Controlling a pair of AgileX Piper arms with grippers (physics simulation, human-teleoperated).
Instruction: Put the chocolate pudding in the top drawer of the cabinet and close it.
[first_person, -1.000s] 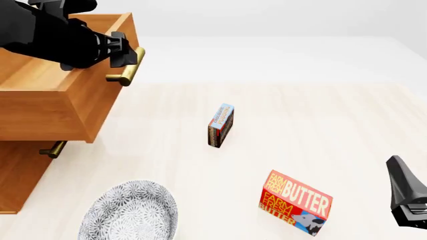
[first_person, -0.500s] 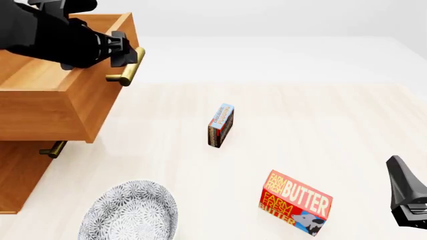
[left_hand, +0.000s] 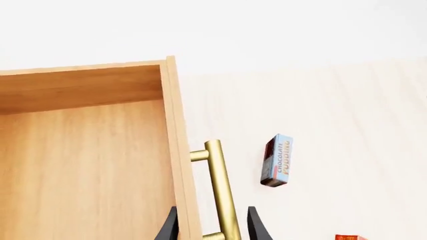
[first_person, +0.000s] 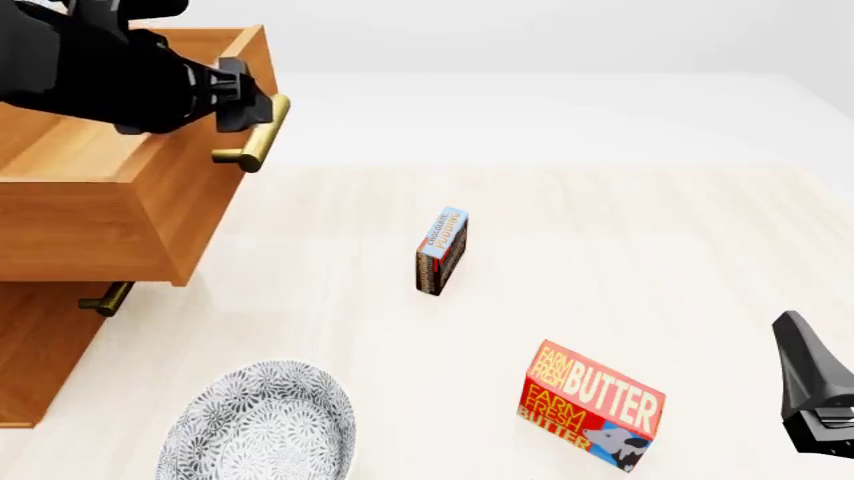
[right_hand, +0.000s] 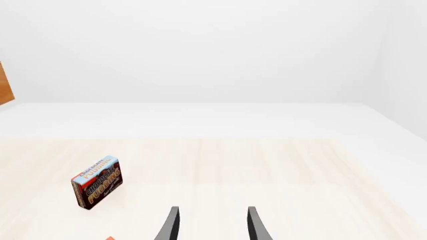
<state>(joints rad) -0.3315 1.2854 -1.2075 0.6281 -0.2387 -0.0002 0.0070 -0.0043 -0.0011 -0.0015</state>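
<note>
The chocolate pudding (first_person: 442, 250) stands on its edge in the middle of the table, also seen in the left wrist view (left_hand: 276, 160) and the right wrist view (right_hand: 97, 182). The top drawer (first_person: 134, 210) of the cabinet (first_person: 34, 350) is pulled out, and the part of its inside that shows is empty. My left gripper (first_person: 242, 97) is at its brass handle (first_person: 254, 135). In the left wrist view the gripper (left_hand: 212, 227) is open, its fingers astride the handle (left_hand: 222, 190). My right gripper (first_person: 814, 400) is open and empty at the near right, well apart from the pudding (right_hand: 212, 225).
A red "BUTTER" box (first_person: 590, 405) stands at the near right of the table, close to my right gripper. A patterned grey plate (first_person: 260, 425) lies at the near left. The lower drawer's handle (first_person: 104, 298) shows under the open drawer.
My left arm has shifted slightly up and to the left at the drawer handle. The drawer, the pudding and my right gripper have not moved.
</note>
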